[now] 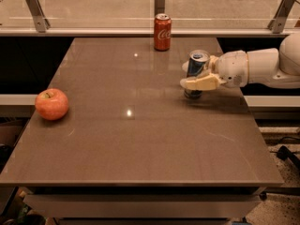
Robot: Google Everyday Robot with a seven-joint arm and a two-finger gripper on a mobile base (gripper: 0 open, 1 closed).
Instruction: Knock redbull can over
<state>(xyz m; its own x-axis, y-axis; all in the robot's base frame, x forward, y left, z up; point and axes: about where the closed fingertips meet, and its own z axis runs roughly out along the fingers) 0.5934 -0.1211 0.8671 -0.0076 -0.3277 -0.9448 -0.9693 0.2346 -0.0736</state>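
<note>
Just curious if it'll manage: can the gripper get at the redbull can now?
Probably yes: the gripper is right at the redbull can, low over the table, nothing between them; the cola can and apple sit well apart.

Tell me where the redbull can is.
In the camera view, the redbull can stands on the table's right part, at the gripper, nearer than the cola can.

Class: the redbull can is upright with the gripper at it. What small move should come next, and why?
Probably to finish closing the gripper on the redbull can. The redbull can stands upright; the gripper sits around it, and the Coca-Cola can and apple stand well clear.
</note>
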